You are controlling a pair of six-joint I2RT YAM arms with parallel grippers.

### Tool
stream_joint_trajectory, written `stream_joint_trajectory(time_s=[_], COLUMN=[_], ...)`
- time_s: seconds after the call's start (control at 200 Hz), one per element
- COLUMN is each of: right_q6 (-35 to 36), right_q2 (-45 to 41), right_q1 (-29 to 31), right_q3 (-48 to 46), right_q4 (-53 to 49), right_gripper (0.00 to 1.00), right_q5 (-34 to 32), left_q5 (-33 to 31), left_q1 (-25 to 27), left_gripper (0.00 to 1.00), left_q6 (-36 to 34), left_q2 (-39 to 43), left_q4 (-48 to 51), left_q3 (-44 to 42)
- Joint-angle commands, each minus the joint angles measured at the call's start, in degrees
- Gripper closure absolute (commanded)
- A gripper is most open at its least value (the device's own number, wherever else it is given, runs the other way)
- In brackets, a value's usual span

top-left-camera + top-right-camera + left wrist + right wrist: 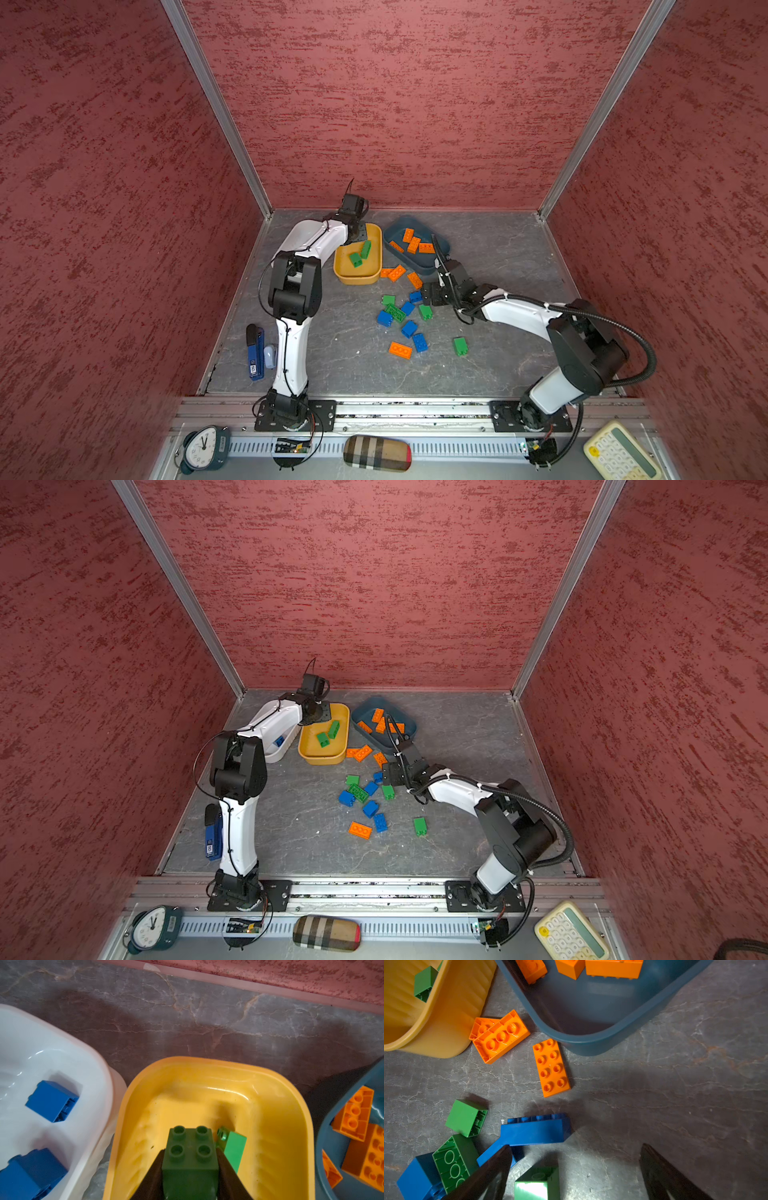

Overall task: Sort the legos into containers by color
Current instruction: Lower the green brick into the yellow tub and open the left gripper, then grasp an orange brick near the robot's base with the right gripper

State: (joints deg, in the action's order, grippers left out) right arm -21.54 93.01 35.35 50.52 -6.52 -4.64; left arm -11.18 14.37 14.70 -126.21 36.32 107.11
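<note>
**Left fingers grasp a green brick over the yellow tub; right fingers stand apart**

The left gripper (pixel 190 1153) has its two dark fingers (pixel 154 1172) pressed on the sides of a dark green brick (pixel 190 1167). It holds this brick, studs facing the wrist camera, over the yellow tub (pixel 286 1126). A light green brick (pixel 234 1147) lies in this tub just beside it. The white tub (pixel 68 1059) stands close on one side and contains blue bricks (pixel 52 1100). The teal tub (pixel 321 1142) stands on the other side and contains orange bricks (pixel 353 1113).

The right gripper (pixel 576 1146) is released: its fingers (pixel 492 1174) are wide apart, grasp nothing, and hang low over the table (pixel 675 1084). One fingertip is at a long blue brick (pixel 533 1131); whether it touches, I cannot tell. A green brick (pixel 537 1182) lies between the fingers. An orange brick (pixel 551 1068) lies on the table near the teal tub. In both top views, loose legos (pixel 395 311) of three colours are scattered in the middle of the table.
</note>
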Motion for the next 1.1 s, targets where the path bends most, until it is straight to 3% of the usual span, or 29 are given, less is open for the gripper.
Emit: stream_joint_trajectory(time_s=[0.0,0.14,0.356,0.686,0.832,1.092], right_q6=[1.4,2.1,1.7,14.9,21.5,34.7], right_q2=[1.7,3.8,4.0,-7.9,-11.0,-5.9], right_q1=[0.7,1.9,3.5,11.7,16.8,21.9], right_q3=[2.6,5.0,6.3,-2.8,-4.9,-3.3], right_q4=[-1.7,-2.9,-5.3,-6.4,-4.5,-7.6], right_gripper=[0.05,0.05,0.08,0.12,0.14,0.16], right_q5=[2.6,2.8,4.4,17.4,14.7,18.7], left_q5=[1.1,0.7,4.1,7.4,7.0,7.1], left_q1=[0.3,0.9,0.9,0.8,0.4,-1.1], left_gripper=[0.4,0.14,0.0,0.01,0.01,0.01], left_q6=[-1.2,-0.4,0.9,3.7,4.4,5.1], left_q2=[-0.3,1.8,9.0,22.0,26.1,31.9], left_q4=[3.1,2.9,0.5,-6.9,-9.0,-10.5], left_q3=[3.2,2.3,-3.4,-16.5,-20.6,-26.4])
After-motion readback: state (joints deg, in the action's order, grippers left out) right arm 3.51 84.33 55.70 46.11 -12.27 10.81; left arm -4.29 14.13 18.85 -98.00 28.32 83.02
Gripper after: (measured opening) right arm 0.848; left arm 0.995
